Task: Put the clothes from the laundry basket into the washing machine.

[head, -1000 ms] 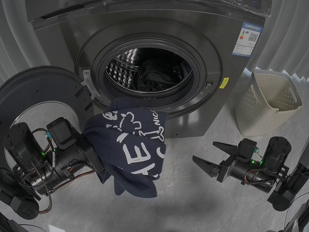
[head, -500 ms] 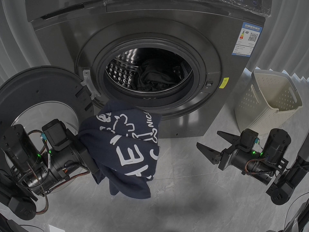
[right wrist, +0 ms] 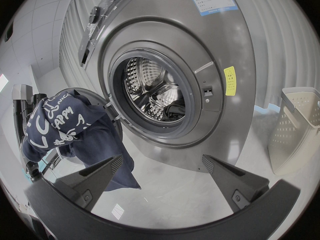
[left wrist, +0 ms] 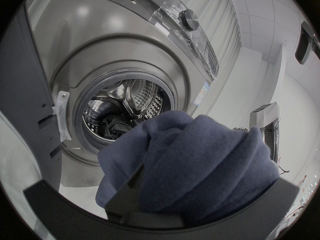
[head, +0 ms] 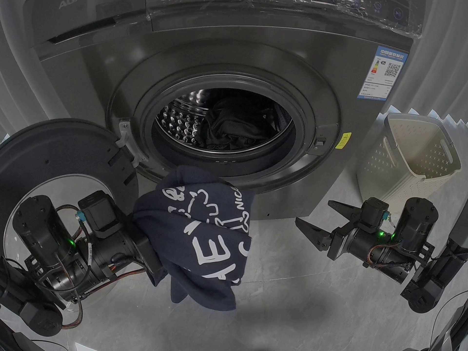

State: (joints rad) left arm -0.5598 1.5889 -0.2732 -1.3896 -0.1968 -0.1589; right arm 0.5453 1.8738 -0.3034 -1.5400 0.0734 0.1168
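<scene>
Nearby, open door [head: 58, 157] flanks dangling sweatshirt [head: 204, 235].

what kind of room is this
Most likely a laundry area, perhaps set up in a lab. A front-loading washing machine stands with its door swung open and dark clothes in the drum, a cream laundry basket sits on the grey floor beside it, and a navy sweatshirt hangs in front.
</scene>
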